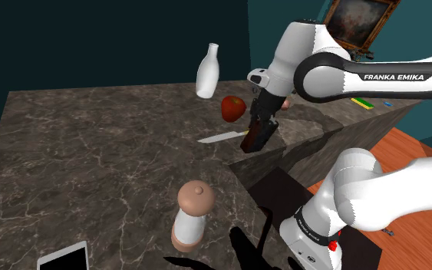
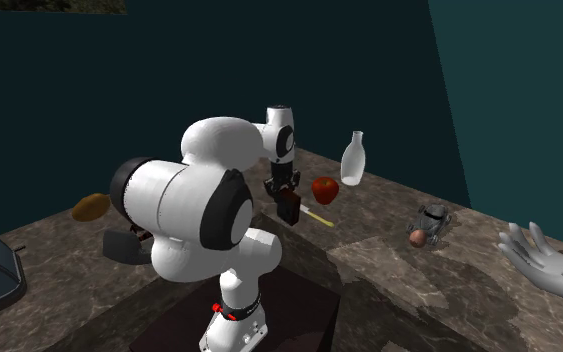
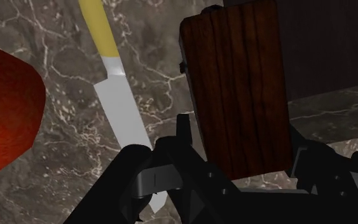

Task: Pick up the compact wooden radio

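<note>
The compact radio [image 1: 254, 138] is a dark brown wooden box, tilted, at the near edge of the marble counter [image 1: 91, 153]. My black gripper [image 1: 262, 121] comes down on it from above and is shut on it. In the wrist view the wood-grained radio [image 3: 241, 83] sits clasped between the two fingers [image 3: 184, 133] of the gripper [image 3: 241, 145]. The second exterior view shows the radio [image 2: 290, 207] under the gripper [image 2: 283, 188]. I cannot tell whether its base still touches the counter.
A knife [image 3: 123, 114] with a yellow handle lies right beside the radio, and a red apple [image 1: 232, 108] just beyond it. A white bottle [image 1: 209, 70] stands further back. A pepper mill [image 1: 190, 217] and a tablet [image 1: 64, 258] are near the front edge.
</note>
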Tool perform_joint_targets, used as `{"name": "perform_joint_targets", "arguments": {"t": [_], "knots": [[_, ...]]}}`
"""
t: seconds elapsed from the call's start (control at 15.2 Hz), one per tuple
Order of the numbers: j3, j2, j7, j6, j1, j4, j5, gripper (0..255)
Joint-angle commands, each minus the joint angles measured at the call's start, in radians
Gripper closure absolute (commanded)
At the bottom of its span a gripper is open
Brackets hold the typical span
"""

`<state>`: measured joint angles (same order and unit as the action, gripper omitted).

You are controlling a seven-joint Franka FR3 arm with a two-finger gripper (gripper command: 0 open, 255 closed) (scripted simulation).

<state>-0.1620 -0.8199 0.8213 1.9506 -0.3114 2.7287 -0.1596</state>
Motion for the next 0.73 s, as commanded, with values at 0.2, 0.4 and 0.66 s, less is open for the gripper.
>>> {"name": "perform_joint_targets", "arguments": {"t": [0.2,0.4,0.66], "knots": [[0.008,-0.01,0.003,-0.073,-0.004,-0.063,0.009,255],[0.012,-0.012,0.005,-0.114,-0.006,-0.102,0.013,255],[0.018,-0.012,0.007,-0.167,-0.008,-0.156,0.019,255]]}}
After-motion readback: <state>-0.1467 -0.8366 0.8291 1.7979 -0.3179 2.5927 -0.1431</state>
